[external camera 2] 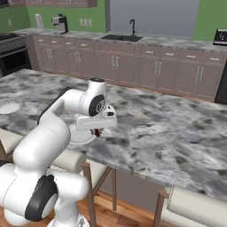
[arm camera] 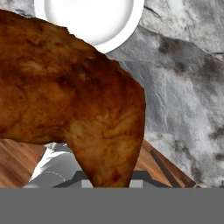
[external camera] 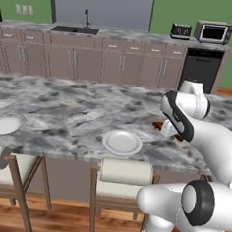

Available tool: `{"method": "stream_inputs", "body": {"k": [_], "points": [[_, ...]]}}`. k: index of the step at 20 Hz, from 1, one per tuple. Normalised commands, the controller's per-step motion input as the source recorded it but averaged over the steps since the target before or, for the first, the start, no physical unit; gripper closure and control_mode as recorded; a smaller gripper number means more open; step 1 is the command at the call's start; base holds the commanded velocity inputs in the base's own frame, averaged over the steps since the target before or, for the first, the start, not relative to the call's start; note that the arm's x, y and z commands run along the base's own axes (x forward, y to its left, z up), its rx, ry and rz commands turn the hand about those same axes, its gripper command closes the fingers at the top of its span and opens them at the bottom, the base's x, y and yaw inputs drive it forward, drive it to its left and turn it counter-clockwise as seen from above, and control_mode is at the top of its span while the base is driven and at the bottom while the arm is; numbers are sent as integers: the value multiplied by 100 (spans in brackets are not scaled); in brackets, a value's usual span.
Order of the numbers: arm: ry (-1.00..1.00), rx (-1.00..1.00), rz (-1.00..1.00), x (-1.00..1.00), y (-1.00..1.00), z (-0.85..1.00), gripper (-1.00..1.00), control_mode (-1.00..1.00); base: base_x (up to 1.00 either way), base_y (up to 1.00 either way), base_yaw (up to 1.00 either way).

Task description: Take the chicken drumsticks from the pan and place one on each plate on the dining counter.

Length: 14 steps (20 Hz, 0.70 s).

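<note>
In the hand view the drumstick (arm camera: pixel 65 96) hides the fingertips and part of the plate (arm camera: pixel 100 22), itself cut off at the top edge.

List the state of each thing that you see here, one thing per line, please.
gripper: shut on a drumstick, above the counter beside the nearer plate.
drumstick: held, off the counter.
nearer plate: empty, on the dining counter.
farther plate: empty, near the counter's edge.
</note>
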Motion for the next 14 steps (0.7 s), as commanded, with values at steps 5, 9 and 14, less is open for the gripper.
{"method": "stream_inputs", "body": {"k": [5,9,14], "points": [[0,0,0,47,25,0,100,-100,0,0,0],[0,-1,0,50,44,0,100,-100,0,0,0],[-1,0,0,33,48,-8,100,-100,0,0,0]]}}
